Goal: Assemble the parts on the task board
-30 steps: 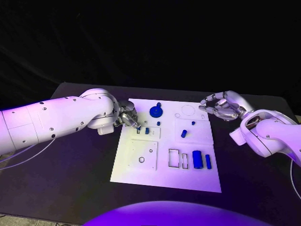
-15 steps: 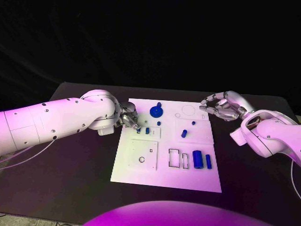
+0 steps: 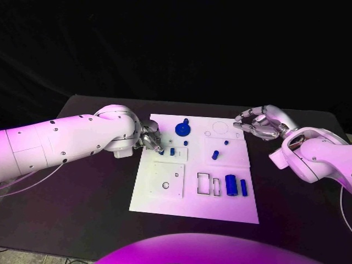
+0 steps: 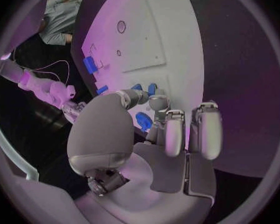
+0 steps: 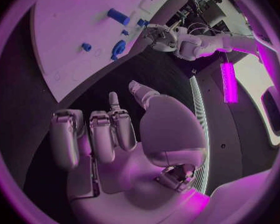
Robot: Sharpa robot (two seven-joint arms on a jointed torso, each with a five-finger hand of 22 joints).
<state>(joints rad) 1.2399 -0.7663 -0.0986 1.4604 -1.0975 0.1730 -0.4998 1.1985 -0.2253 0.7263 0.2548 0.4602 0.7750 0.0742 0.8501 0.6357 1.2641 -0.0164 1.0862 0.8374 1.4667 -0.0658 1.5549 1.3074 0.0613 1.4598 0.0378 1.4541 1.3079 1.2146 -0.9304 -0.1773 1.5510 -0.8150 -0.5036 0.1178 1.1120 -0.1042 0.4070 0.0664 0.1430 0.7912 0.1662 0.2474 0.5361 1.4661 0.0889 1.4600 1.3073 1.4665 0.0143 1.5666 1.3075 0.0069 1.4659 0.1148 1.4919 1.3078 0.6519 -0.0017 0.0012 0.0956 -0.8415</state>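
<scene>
The white task board [image 3: 193, 204] lies in the middle of the table. My left hand [image 3: 150, 136] hangs over its left edge, with thumb and fingertips [image 4: 157, 103] down beside two small blue parts [image 3: 172, 152]. Whether it grips one is hidden. A blue round part [image 3: 182, 130] lies just beyond the hand. More blue parts stand further right: a short one [image 3: 214, 155], a block [image 3: 231, 186] and a bar [image 3: 243, 188]. My right hand [image 3: 259, 125] hovers off the board's far right corner, fingers curled in and holding nothing [image 5: 115, 144].
A raised white plate [image 3: 168, 179] with two holes sits on the board's near left. Outlined slots [image 3: 208, 185] lie beside the blue block. Bare black table [image 3: 81, 203] surrounds the board on both sides.
</scene>
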